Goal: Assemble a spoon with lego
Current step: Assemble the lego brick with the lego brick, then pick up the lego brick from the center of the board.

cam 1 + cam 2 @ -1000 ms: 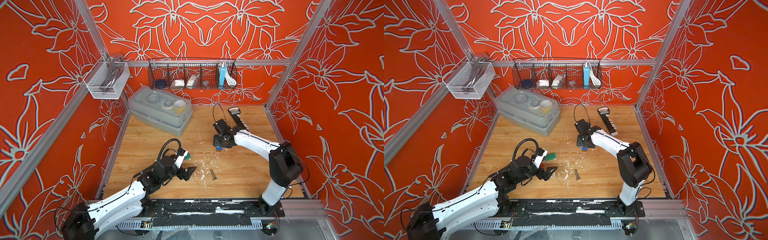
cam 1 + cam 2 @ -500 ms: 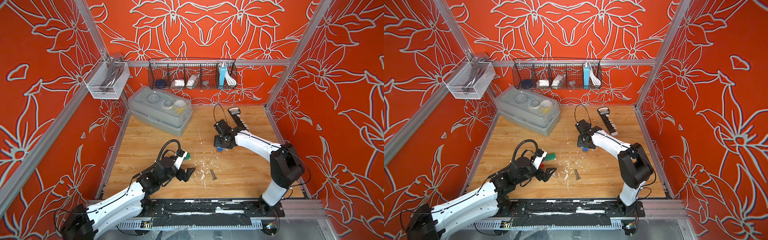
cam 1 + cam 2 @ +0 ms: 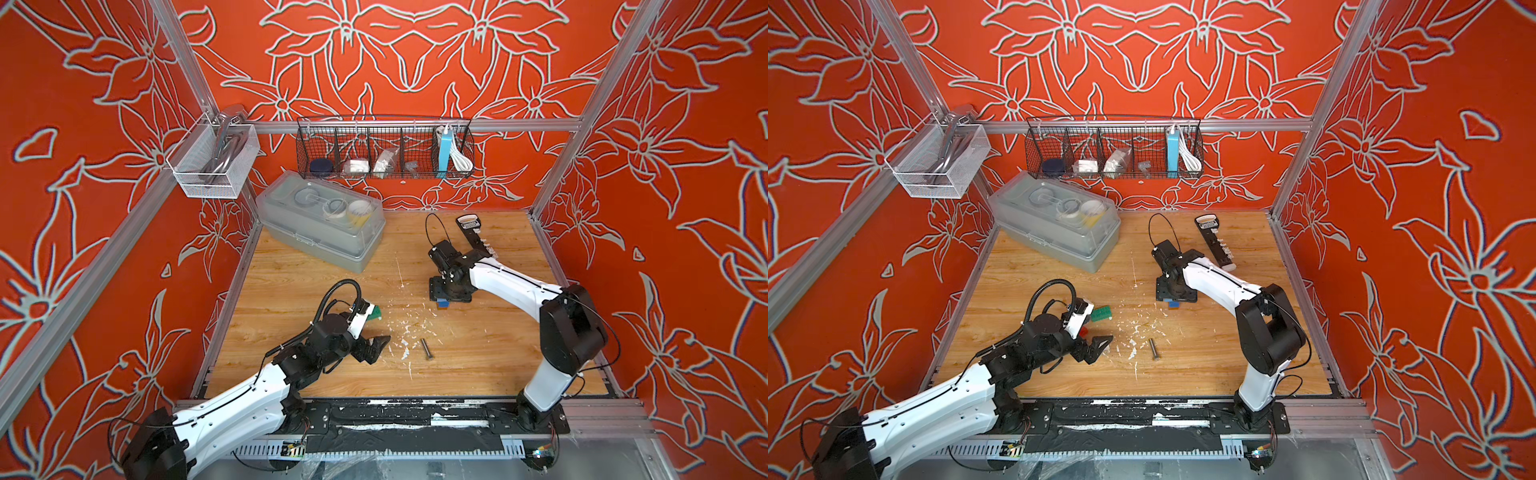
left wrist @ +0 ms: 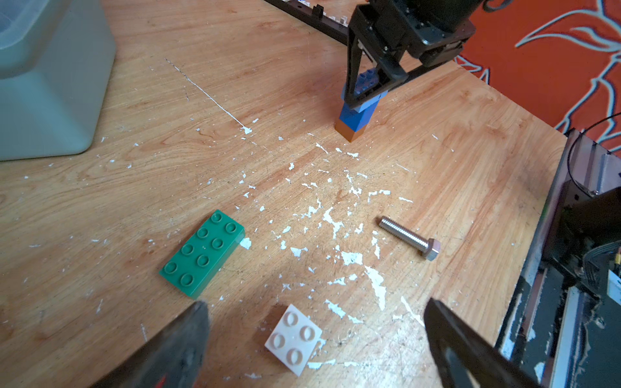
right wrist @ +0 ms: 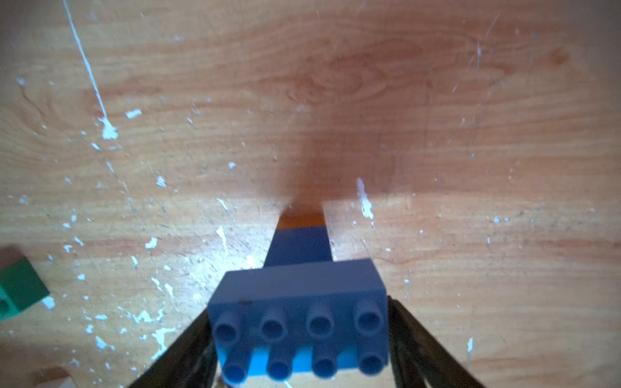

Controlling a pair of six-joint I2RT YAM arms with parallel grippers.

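Left wrist view: stem is built at upper centre, right gripper hold indeterminable; green brick, white brick are unattached; left gripper released.

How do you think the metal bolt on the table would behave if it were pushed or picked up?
The bolt lies on its side with a round threaded shank, so a sideways push would probably roll it, curving around its hex head. Being solid-looking metal, it is likely stiff and heavy for its size.
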